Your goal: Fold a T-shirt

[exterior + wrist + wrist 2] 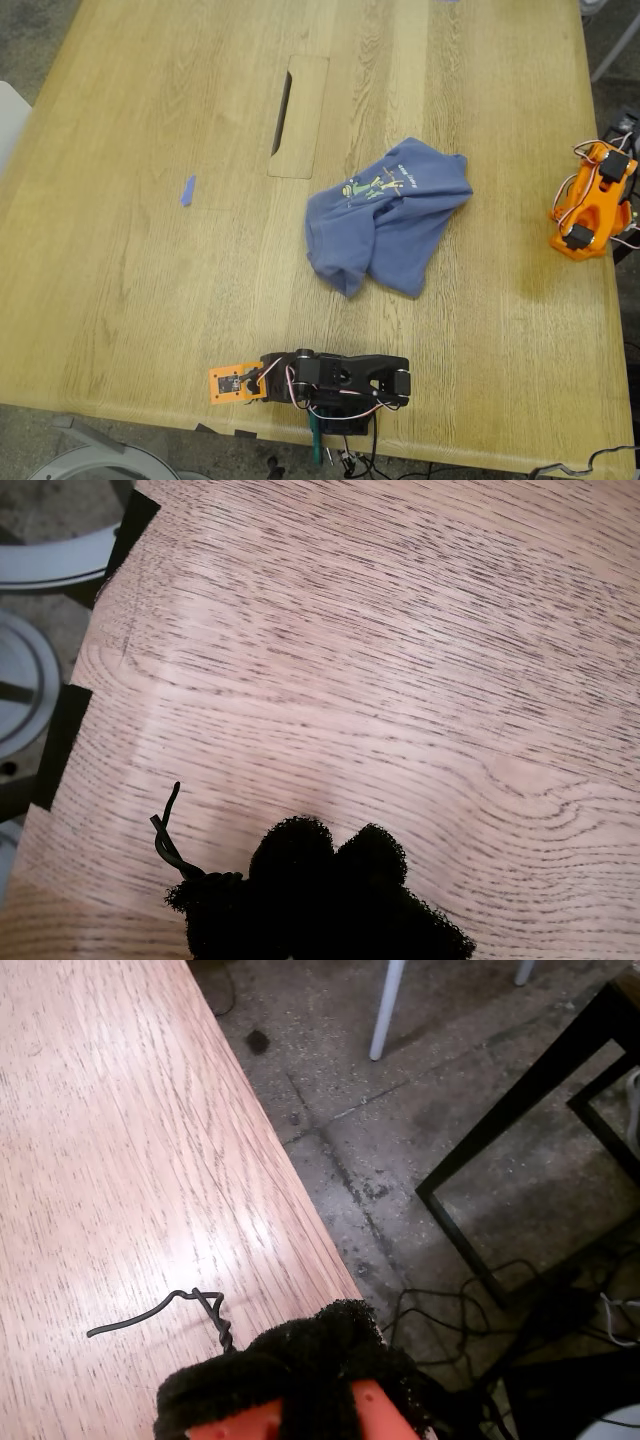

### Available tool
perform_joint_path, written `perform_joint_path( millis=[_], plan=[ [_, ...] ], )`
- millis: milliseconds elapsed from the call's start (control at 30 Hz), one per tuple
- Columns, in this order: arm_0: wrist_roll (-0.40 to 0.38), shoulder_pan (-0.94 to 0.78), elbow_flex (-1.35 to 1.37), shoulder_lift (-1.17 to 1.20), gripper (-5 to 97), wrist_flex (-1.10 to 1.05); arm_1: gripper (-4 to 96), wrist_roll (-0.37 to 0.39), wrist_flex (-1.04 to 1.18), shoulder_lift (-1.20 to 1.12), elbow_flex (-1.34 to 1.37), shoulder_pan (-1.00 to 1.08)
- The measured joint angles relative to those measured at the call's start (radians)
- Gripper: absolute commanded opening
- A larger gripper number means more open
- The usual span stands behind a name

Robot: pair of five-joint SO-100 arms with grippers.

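Note:
The T-shirt [385,215] is blue-purple and lies crumpled in a heap on the wooden table [150,260], right of centre in the exterior view. Its green-and-yellow print [375,185] faces up. My first gripper [228,384] lies low at the table's near edge in the exterior view, well short of the shirt. Its black foam pads [330,870] are pressed together with nothing between them. My second arm [592,200], orange, sits folded at the exterior view's right edge, apart from the shirt. My second gripper [320,1360] has its foam pads closed and empty, by the table edge.
A long cable slot [283,110] is cut into an inset panel behind the shirt. A small blue scrap [188,190] lies toward the exterior view's left. A thin black wire end [170,1310] rests on the wood by my second gripper. Floor, chair legs and cables lie beyond the table edges.

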Motion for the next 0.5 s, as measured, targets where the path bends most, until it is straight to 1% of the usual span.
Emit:
perform_joint_path(
  millis=[100, 267, 400, 500],
  plan=[
    [-0.006, -0.005, 0.000, 0.000, 0, 0.052, 0.0, 0.034, 0.071, 0.000, 0.000, 0.002],
    [-0.089, -0.005, 0.000, 0.000, 0, 0.112, 0.0, 0.074, 0.130, 0.002, 0.002, -0.017],
    [-0.138, -0.005, -0.002, 0.000, 0, 0.115, 0.0, 0.080, 0.127, 0.002, 0.002, -0.026],
    [-0.147, -0.005, -0.002, 0.000, 0, 0.115, 0.0, 0.080, 0.091, 0.002, 0.002, -0.026]
  ],
)
